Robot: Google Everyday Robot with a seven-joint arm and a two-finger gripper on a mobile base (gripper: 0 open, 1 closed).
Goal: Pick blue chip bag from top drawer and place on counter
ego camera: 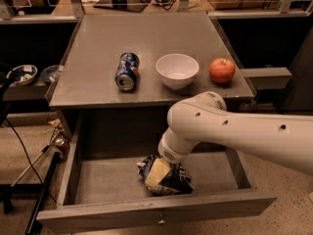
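The top drawer point(98, 185) is pulled open below the counter point(98, 38). A crumpled blue chip bag point(175, 181) lies on the drawer floor near the front panel, right of centre. My white arm comes in from the right and reaches down into the drawer. My gripper point(157, 173) is right over the bag's left part, its pale fingertip just above the foil. The wrist hides the back of the bag.
On the counter stand a blue soda can point(126, 71) lying on its side, a white bowl point(177, 70) and a red apple point(222, 70). Metal bowls point(22, 74) sit on a low shelf at left. A dark stand and cable point(34, 180) are left of the drawer.
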